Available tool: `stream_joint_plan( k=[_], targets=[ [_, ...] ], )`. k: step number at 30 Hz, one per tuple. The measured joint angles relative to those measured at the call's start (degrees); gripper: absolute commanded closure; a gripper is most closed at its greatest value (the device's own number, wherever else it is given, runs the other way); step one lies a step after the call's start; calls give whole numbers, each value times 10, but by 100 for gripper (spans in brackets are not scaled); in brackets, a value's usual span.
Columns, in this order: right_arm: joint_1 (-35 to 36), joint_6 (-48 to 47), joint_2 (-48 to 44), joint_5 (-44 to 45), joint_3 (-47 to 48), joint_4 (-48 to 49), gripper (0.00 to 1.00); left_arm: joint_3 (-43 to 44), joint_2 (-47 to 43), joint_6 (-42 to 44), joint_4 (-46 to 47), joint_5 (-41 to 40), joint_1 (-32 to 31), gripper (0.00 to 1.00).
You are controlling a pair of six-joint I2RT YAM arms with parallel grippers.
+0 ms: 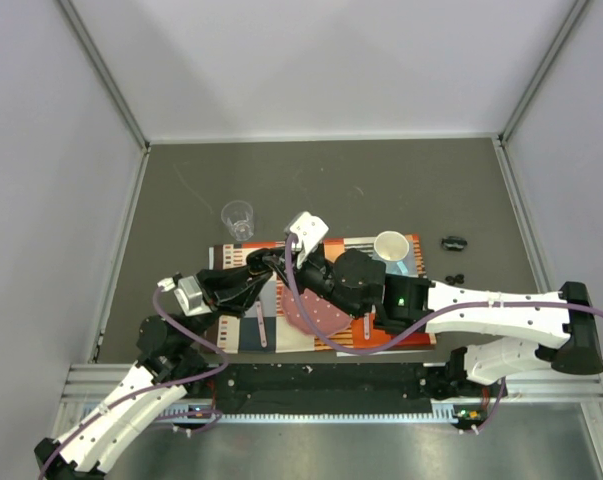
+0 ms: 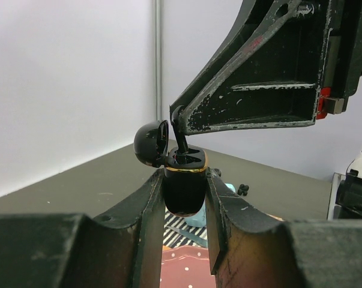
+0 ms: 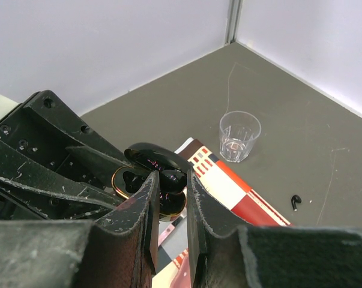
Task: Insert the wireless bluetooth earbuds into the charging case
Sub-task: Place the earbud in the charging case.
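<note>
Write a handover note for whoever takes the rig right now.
Left gripper: shut on the charging case, held off the table, lid open.
Right gripper: shut on one earbud, stem at the case's opening, not clearly seated.
Done: case open, first bud at it.
Left: seat it, release; fetch the second bud, possibly the small black piece near the clear cup; close lid.
</note>
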Motion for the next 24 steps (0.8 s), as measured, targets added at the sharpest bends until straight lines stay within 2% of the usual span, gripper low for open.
stream_joint_plan(
  k=[19,24],
  targets=[
    [4,-30,-2,-5,0,-20,100,-3,-3,0,1,-10,0,100],
    [7,-31,6,-3,9,-33,96,-3,-4,0,2,-7,0,100]
  ],
)
